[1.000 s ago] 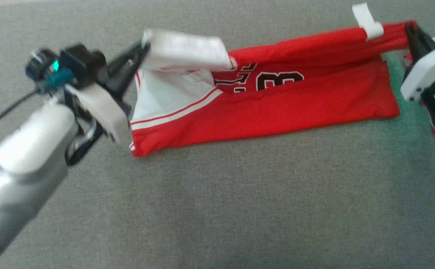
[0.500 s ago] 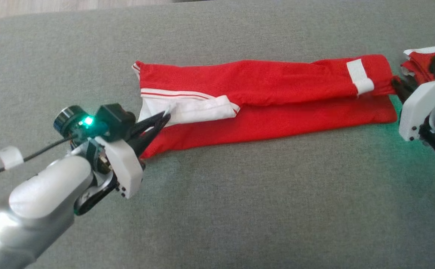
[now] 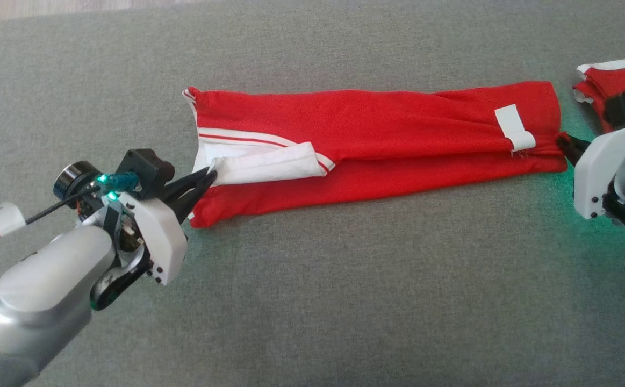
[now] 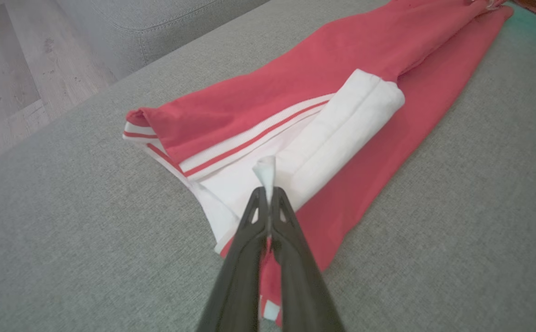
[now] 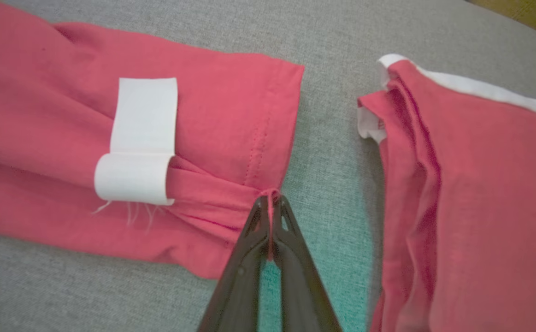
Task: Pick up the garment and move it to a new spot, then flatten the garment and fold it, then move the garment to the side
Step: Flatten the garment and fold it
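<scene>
Nearest the camera, at lower left of the head view, the pale left forearm comes in, cut off by the frame edge. The left gripper (image 3: 207,174) has its jaws together, clamped on a pinch of white trim at the garment's left end. The left wrist view confirms it, with a little peak of white cloth poking up past the closed tips.

The garment (image 3: 376,123) lies across the middle of the grey surface (image 3: 312,301) as a long, narrow red band, doubled lengthwise with one long edge lapped over the other. A white strip (image 3: 515,129) sits near its right end.

At the right edge the right gripper (image 3: 562,141) has its jaws shut on a gathered red corner, a thread of cloth showing between the tips in its own wrist view. So the garment looks moved, spread and given its lengthwise fold. To my eye that leaves letting go, any crosswise folds and the shift to the side.

The band isn't tidy, with creases bunching toward the right-hand grip.

Now the unknowns. How many layers make up that band, and what lies inside the fold, is hidden. Most of the right arm runs off frame. Beyond it, at upper right, a second red piece (image 3: 594,80) with white edging sits just apart from the garment, partly covered by the wrist. I can't tell what it is.

At far upper left there's a sliver of wooden floor (image 3: 22,8).
</scene>
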Robot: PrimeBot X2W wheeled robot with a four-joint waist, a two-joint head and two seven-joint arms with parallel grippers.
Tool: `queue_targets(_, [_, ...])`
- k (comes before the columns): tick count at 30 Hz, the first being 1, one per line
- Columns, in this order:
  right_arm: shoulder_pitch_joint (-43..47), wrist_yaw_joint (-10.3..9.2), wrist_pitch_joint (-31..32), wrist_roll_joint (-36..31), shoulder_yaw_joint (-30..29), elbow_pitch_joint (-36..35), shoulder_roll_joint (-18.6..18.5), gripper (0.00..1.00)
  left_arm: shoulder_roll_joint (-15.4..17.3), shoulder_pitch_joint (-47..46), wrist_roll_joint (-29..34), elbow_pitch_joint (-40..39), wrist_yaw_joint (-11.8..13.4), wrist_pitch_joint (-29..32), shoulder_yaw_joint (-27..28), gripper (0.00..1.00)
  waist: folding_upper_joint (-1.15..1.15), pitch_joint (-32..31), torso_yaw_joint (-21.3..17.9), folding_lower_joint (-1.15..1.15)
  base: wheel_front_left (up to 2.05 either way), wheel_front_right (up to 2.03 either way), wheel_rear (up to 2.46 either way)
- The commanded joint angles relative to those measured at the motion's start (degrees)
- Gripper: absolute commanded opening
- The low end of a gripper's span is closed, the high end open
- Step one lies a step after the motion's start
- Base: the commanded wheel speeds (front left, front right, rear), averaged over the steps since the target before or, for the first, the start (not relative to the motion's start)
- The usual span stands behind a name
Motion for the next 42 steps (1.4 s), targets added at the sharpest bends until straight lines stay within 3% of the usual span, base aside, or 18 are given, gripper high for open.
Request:
queue_targets(1, [-0.69, 0.13, -0.82, 0.54, 0.5, 0.08, -2.34, 0.0, 2.37, -2.29, -0.25, -0.86, 0.12, 0.29, 2.93, 0.0, 0.0, 0.17, 0.13, 0.0, 0.0, 0.0, 0.0])
queue_targets(6, [-1.21, 0.13, -1.57, 1.92, 0.89, 1.63, -1.96, 0.0, 1.62, -2.09, -1.07, -0.63, 0.1, 1.76, 2.38, 0.0, 0.0, 0.53, 0.27, 0.0, 0.0, 0.0, 0.0])
queue_targets(7, [-1.33, 0.13, -2.0, 2.24, 0.93, 1.6, -1.85, 0.31, 1.38, -1.83, -1.3, -0.54, 0.17, 2.2, 2.15, 0.0, 0.0, 0.58, 0.23, 0.0, 0.0, 0.0, 0.0])
queue_targets(8, [-1.51, 0.13, -2.64, 2.73, 0.65, 1.88, -1.72, 1.0, 1.17, -1.67, -1.33, -0.41, 0.39, 2.52, 1.95, 0.0, 0.0, 0.6, 0.19, 0.0, 0.0, 0.0, 0.0])
queue_targets(9, [-1.7, 0.13, -3.25, 3.1, 0.58, 1.9, -1.5, 1.0, 0.97, -1.68, -1.02, -0.26, 0.81, 2.4, 1.86, 0.36, 0.0, 0.57, 0.13, 0.0, 0.0, 0.0, 0.0])
queue_targets(10, [-1.7, 0.13, -3.25, 3.1, 0.58, 1.9, -1.5, 1.0, 0.97, -1.68, -1.02, -0.26, 0.81, 2.4, 1.86, 0.36, 0.0, 0.57, 0.13, 0.0, 0.0, 0.0, 0.0])
queue_targets(11, [-1.9, 0.13, -3.84, 3.65, 0.28, 2.09, -1.32, 1.0, 0.72, -1.72, -0.59, -0.04, 1.45, 1.85, 1.94, 1.0, 0.0, 0.48, 0.05, 0.0, 0.0, 0.0, 0.0])
queue_targets(16, [-3.23, 0.13, -7.16, 8.11, -3.1, 2.57, 0.12, 1.0, -1.42, -1.62, -1.45, 1.57, 5.29, -3.03, 5.15, 1.0, 0.0, -0.85, -0.45, 0.0, 0.0, 0.0, 0.0])
queue_targets(22, [-5.29, 0.13, -17.56, 12.07, -8.59, -1.22, 2.22, 1.0, -4.85, -1.0, -4.78, 0.51, 12.0, -16.73, 14.52, 1.0, 0.0, -3.33, -1.4, 0.0, 0.0, 0.0, 0.0])
queue_targets(27, [-5.37, 0.13, -26.24, 10.77, -12.85, -3.89, 4.99, 1.0, -7.22, 2.34, -4.87, -4.25, 15.41, -21.59, 22.11, 1.0, 0.0, -5.42, -1.96, 0.0, 0.0, 0.0, 0.0])
queue_targets(30, [-5.16, 0.13, -27.28, 4.37, -17.32, -6.28, 6.47, 1.0, -9.61, 6.76, -1.92, -10.07, 16.93, -21.75, 31.17, 1.0, 0.0, -5.95, -2.14, 0.0, 0.0, 0.0, 0.0])
queue_targets(34, [1.54, 0.13, -27.35, -5.91, -31.17, -13.48, 11.88, 1.0, -12.95, 14.88, 4.57, -14.41, 16.79, -21.77, 39.06, 1.0, 0.0, -6.71, -1.95, 0.0, 0.0, 0.0, 0.0])
queue_targets(37, [9.23, 0.13, -27.36, -13.4, -40.12, -19.65, 17.95, 1.0, -16.5, 20.44, 9.0, -15.44, 16.52, -21.78, 43.98, 1.0, 0.0, -7.08, -1.9, 0.0, 0.0, 0.0, 0.0])
queue_targets(42, [21.16, 0.13, -27.36, -22.59, -48.71, -27.16, 28.12, 1.0, -22.99, 28.41, 15.93, -15.41, 12.62, -21.78, 49.54, 1.0, 0.0, -7.18, -1.89, 0.0, 0.0, 0.0, 0.0])
